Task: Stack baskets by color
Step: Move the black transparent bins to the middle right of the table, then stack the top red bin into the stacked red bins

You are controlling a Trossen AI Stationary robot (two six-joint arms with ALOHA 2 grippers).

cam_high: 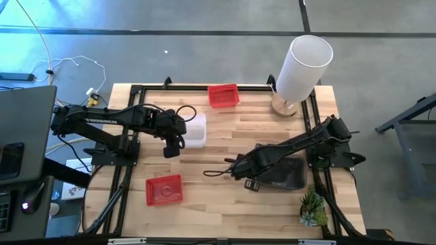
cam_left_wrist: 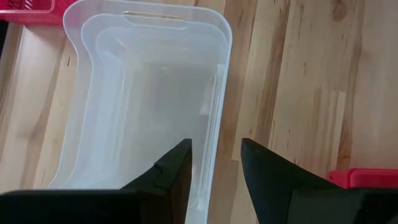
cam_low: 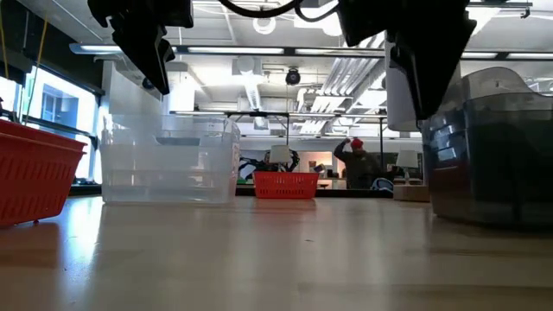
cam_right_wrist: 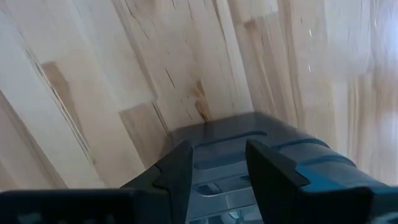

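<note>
The left claw (cam_left_wrist: 214, 171) is hanging open over the clear baskets (cam_high: 194, 129), one finger inside and one outside the long wall, so it is probably lining up to pinch that wall. The right claw (cam_right_wrist: 217, 165) is doing the same over the end wall of the dark grey baskets (cam_high: 286, 173), its fingers apart and not gripping anything. Both stacks are resting on the tabletop (cam_high: 225, 204) directly under their claws. One red basket (cam_high: 164, 190) is lying near the left claw, and another red basket (cam_high: 223, 95) is farther away. The white cylinder (cam_high: 303, 64) and the small green plant (cam_high: 313, 209) are standing aside, blocking nothing.
</note>
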